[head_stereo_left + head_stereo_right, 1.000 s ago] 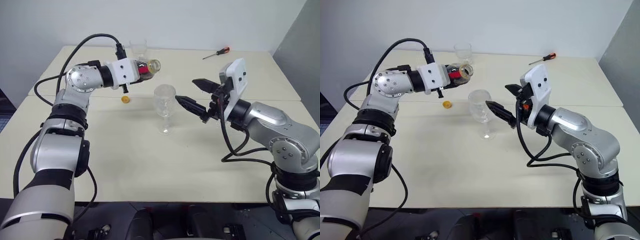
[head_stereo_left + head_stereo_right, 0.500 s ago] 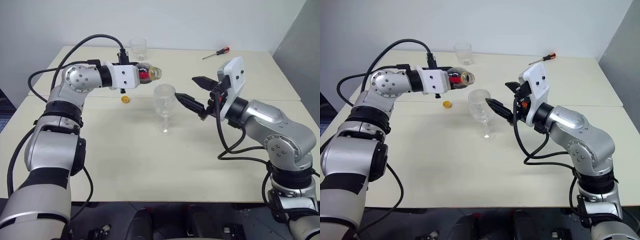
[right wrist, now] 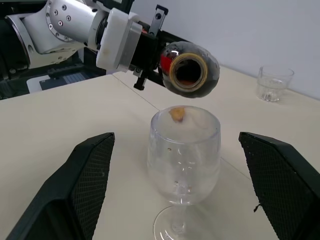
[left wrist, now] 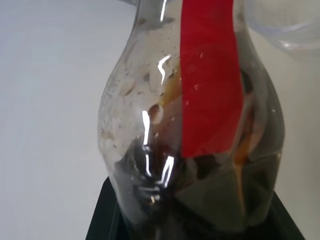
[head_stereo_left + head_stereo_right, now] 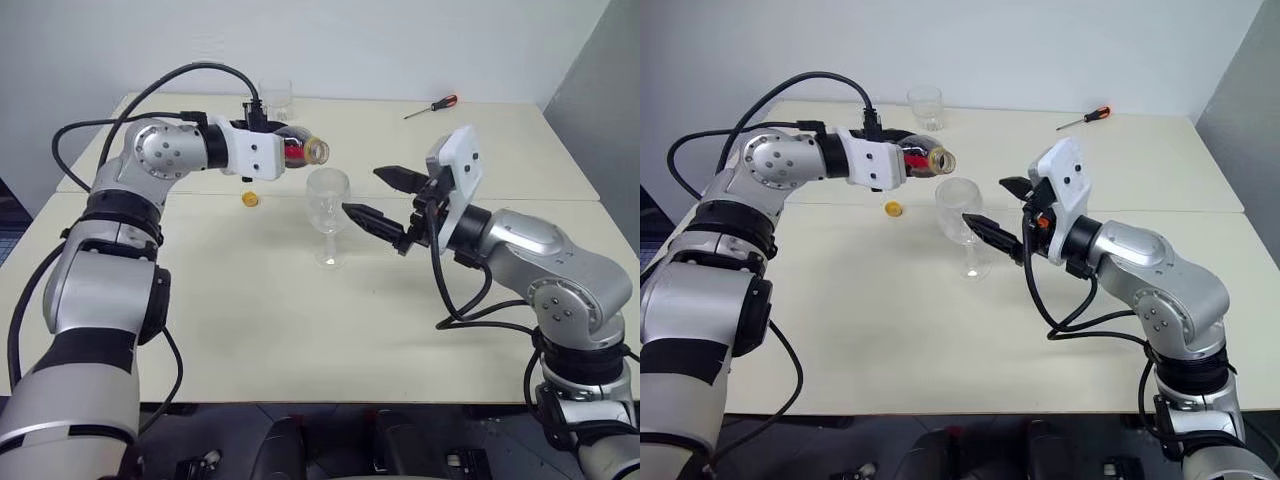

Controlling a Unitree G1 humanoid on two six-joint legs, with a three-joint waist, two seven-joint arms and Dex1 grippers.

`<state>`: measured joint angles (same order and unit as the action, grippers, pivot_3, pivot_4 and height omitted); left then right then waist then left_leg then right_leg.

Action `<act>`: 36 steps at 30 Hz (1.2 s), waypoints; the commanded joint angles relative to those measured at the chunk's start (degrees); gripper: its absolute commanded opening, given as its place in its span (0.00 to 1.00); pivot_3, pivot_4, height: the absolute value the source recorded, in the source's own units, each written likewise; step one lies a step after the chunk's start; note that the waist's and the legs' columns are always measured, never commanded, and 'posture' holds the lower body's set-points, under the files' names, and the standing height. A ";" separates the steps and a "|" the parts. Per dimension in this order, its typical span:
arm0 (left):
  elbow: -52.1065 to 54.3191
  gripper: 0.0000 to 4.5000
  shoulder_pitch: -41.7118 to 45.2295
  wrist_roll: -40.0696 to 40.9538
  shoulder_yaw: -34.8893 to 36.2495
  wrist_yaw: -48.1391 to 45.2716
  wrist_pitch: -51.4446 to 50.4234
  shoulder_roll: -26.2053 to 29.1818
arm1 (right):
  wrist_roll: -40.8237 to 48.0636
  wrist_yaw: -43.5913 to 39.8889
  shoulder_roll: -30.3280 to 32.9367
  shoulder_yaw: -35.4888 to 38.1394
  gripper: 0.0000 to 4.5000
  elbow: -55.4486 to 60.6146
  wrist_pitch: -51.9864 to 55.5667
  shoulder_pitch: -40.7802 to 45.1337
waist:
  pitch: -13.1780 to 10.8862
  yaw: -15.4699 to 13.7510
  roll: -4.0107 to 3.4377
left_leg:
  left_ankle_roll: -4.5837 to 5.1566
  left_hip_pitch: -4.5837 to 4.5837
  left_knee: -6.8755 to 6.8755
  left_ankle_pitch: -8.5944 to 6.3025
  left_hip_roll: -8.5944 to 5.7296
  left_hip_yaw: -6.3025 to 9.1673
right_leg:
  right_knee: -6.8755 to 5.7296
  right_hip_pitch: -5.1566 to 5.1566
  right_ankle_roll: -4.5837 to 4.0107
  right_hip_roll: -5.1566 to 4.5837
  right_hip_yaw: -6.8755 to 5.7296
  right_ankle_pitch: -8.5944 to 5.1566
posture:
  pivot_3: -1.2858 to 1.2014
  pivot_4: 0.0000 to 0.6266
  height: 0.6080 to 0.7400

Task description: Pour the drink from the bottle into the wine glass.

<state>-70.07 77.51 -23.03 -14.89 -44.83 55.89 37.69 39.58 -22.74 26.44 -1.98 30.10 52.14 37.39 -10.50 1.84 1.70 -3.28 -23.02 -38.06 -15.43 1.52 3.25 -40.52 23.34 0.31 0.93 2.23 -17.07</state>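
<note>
My left gripper [image 5: 281, 150] is shut on the bottle [image 5: 300, 151], a clear one with a red label band. It lies nearly level, and its open mouth [image 3: 187, 71] hangs just above the far-left rim of the wine glass [image 5: 328, 201]. The dark drink [image 4: 200, 192] sits in the bottle's body. The wine glass stands upright on the table, and I see no liquid in its bowl. My right gripper [image 5: 362, 191] is open just to the right of the bowl, its fingers [image 3: 90, 175] apart from the glass on either side.
A small yellow cap [image 5: 250, 199] lies on the table to the left of the glass. A clear tumbler [image 5: 276, 98] stands at the back edge. A screwdriver [image 5: 433, 106] with a red handle lies at the back right. The cream table [image 5: 300, 330] is bare in front.
My left wrist has rolled, and the bottle's mouth has dipped lower and closer to the glass rim. The right gripper has stayed open beside the glass.
</note>
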 commanded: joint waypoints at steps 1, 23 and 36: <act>0.63 0.29 2.73 -0.99 -0.60 2.01 2.18 1.48 | 0.18 -0.63 0.05 0.54 0.95 1.41 -0.43 0.47 | 0.00 0.01 0.00 | 0.00 0.00 0.00 0.00 0.00 0.00 | 0.00 0.00 0.00 0.00 0.00 0.00 | 0.52 0.24 1.00; -0.73 0.29 7.80 -14.23 -9.12 17.21 6.84 4.43 | -1.00 -0.91 -0.29 0.31 0.95 0.56 -0.95 0.27 | 0.00 0.00 0.00 | 0.00 0.00 -0.01 0.00 0.00 -0.03 | -0.04 0.01 0.00 -0.01 0.02 0.00 | 0.52 0.24 1.00; -1.99 0.29 9.43 -16.38 -10.82 20.85 6.62 4.70 | -1.44 -0.75 -0.66 0.30 0.95 0.18 -1.11 0.35 | 0.00 0.00 0.00 | 0.00 0.01 -0.02 0.00 0.00 -0.06 | -0.10 0.04 0.00 -0.01 0.04 -0.01 | 0.52 0.24 1.00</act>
<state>-72.45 84.43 -39.65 -26.12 -25.43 62.58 41.22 38.27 -23.53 25.90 -2.33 28.93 52.02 37.13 -10.50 1.84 1.70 -3.28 -23.00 -38.07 -15.43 1.51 3.18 -40.62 23.39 0.31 0.93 2.27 -17.07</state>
